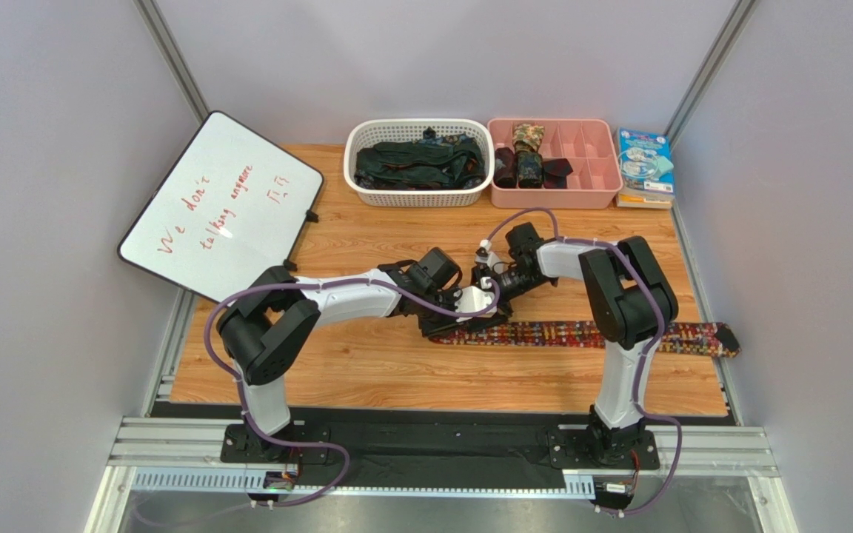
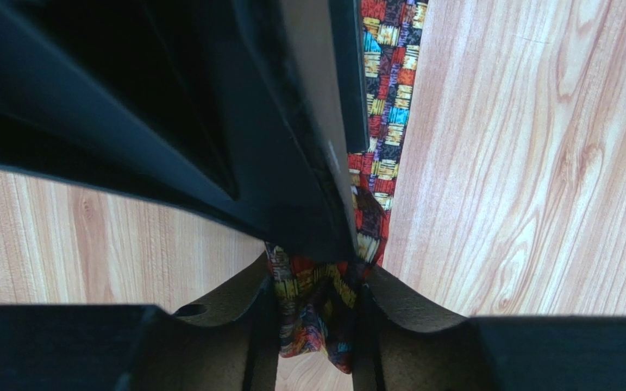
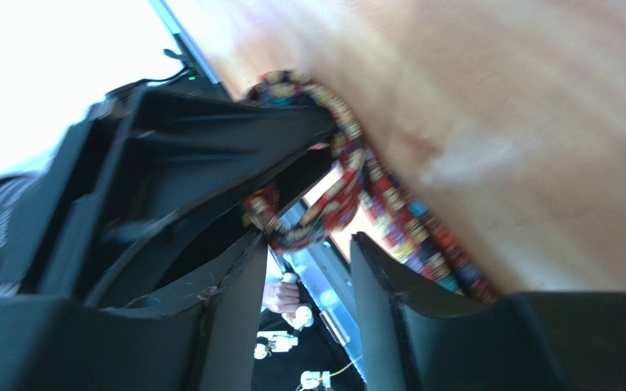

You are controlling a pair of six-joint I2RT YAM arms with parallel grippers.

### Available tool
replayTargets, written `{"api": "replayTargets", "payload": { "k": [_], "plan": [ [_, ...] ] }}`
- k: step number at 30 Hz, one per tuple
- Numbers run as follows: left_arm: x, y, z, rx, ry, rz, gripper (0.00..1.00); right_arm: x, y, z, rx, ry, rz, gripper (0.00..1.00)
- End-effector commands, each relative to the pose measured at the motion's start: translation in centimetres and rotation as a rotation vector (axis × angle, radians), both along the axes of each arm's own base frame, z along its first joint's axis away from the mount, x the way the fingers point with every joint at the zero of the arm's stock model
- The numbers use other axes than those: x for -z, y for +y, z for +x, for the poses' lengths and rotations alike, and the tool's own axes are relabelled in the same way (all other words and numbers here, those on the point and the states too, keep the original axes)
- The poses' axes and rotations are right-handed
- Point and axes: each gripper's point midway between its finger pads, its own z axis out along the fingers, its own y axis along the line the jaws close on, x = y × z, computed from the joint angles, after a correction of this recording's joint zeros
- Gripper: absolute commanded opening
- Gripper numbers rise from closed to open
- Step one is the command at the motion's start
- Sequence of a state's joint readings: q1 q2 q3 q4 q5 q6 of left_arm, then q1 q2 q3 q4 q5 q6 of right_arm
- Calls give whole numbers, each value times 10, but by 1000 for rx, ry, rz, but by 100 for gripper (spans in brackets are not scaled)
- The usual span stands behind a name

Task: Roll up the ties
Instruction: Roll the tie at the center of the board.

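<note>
Patterned tie (image 1: 598, 333) in red, orange and yellow lies flat along the wooden bench (image 1: 398, 366), running from the middle out to the right edge, its left end bunched where the two arms meet. The left gripper (image 2: 316, 273) has its jaws pinching that bunched end, with fabric filling the gap between them. The right gripper (image 3: 308, 240) sits just beside it with jaws spread, holding nothing, and a loop of the tie lies at their tips. At the far edge, dark ties (image 1: 414, 164) fill a white basket (image 1: 420, 198) and rolled ties (image 1: 528, 156) sit in a pink tray (image 1: 553, 200).
</note>
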State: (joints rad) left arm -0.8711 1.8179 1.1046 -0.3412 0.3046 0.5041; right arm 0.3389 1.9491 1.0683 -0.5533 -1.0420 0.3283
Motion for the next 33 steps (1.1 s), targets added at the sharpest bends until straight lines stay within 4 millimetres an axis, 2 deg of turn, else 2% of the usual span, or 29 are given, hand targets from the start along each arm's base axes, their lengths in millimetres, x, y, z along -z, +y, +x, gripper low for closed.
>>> {"api": "replayTargets", "payload": {
  "k": [1,2,5,7,11,17,20,23,26,27,29,33],
  "plan": [
    [3,1,-11,15,40,11,43,18,1,13,4,-32,-57,38],
    [1,0,-11,12,36,3,45,20,-1,12,-2,-29,-69,22],
    [-9,2,-7,-11,59,-46,54,28,-10,6,-29,-32,-123,2],
    [-16,8,6,-55,56,-83,58,31,-15,1,-41,-15,-143,0],
    [-33,10,13,-40,35,-174,63,42,-20,-2,-67,2,-179,0],
    [-26,9,-6,59,62,-206,66,56,-25,4,-72,16,-244,0],
    [-20,9,-4,59,53,-205,66,62,-28,4,-74,24,-274,0],
    [-18,7,-2,67,61,-192,61,66,-30,3,-77,24,-294,0],
    [-24,7,-2,80,57,-190,37,67,-30,3,-82,30,-299,0],
    [-28,6,-3,86,54,-198,33,68,-30,3,-84,30,-299,0],
    [-43,1,-2,92,45,-238,29,68,-29,1,-92,34,-296,0],
    [-56,-18,-8,105,49,-270,26,67,-23,-2,-107,32,-286,0]
  ]
}}
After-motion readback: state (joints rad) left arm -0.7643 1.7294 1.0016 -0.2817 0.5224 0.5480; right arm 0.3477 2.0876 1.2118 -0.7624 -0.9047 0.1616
